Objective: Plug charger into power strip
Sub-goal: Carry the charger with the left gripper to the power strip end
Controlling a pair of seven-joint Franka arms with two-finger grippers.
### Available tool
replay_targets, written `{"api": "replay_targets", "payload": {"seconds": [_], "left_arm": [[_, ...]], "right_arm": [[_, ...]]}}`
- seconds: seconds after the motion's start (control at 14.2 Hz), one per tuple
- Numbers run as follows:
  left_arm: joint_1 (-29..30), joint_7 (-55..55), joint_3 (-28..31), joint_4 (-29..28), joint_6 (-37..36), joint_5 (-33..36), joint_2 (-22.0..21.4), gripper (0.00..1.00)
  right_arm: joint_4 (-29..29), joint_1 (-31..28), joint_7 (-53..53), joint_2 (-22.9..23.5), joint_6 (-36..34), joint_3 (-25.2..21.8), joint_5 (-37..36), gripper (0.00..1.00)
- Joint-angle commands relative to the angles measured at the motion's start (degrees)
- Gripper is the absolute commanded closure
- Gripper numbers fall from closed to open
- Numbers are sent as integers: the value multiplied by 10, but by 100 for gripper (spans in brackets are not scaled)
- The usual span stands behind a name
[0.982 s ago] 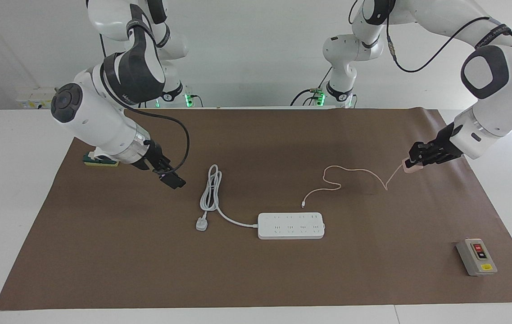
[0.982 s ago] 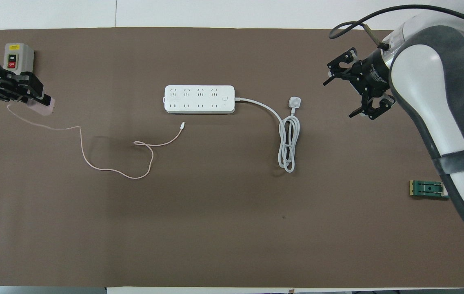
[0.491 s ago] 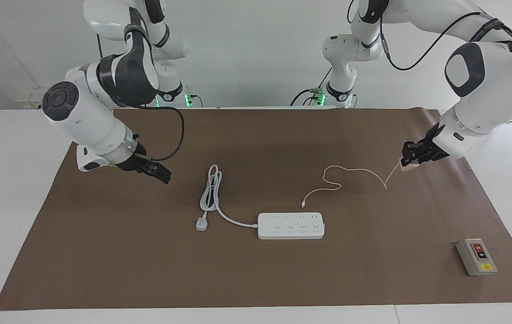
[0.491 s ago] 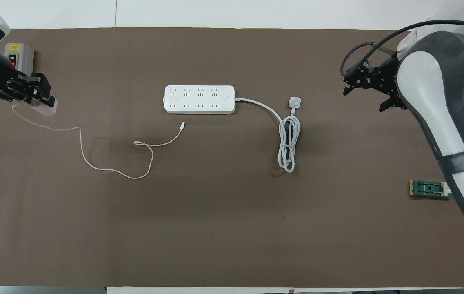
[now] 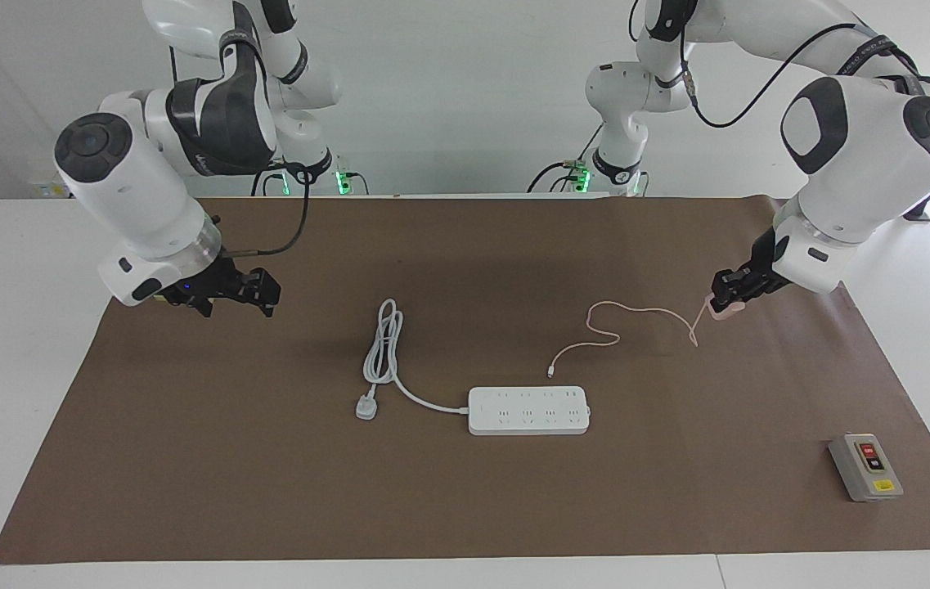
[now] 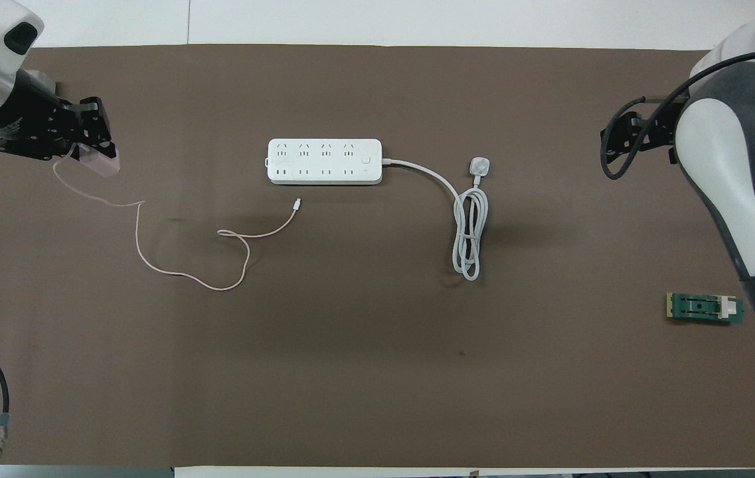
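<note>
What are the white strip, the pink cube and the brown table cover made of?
Power strip: probably hard plastic, smooth white with a slight sheen and moulded slots. Charger, held by the left gripper: likely matte pale-pink plastic; its thin cable bends loosely, so something flexible. Cover: looks like matte brown paper, flat with a cut edge.

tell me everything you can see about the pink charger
The charger is a small pale-pink block that looks like plastic, held off the mat by the left gripper, which is shut on it, over the left arm's end of the mat. Its prongs cannot be made out. A long thin pink cable hangs from it to the brown mat, then lies in loose curves and one small loop. The cable's free end, with a small white connector, rests close to the power strip, nearer the robots, not touching it.
</note>
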Motion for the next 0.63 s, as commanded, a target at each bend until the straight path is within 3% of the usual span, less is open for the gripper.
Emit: {"api": "replay_targets", "payload": {"seconds": [0.0, 0.28, 0.56], "left_arm": [[-17, -110, 5, 3, 4, 11, 5, 100], [-63, -352, 5, 3, 25, 8, 39, 100], [-103, -580, 4, 2, 67, 7, 75, 100]], "right_arm": [[-62, -9, -52, -83, 0, 6, -15, 0], [-129, -7, -57, -172, -3, 6, -19, 0], [-152, -11, -52, -199, -55, 6, -18, 0]]}}
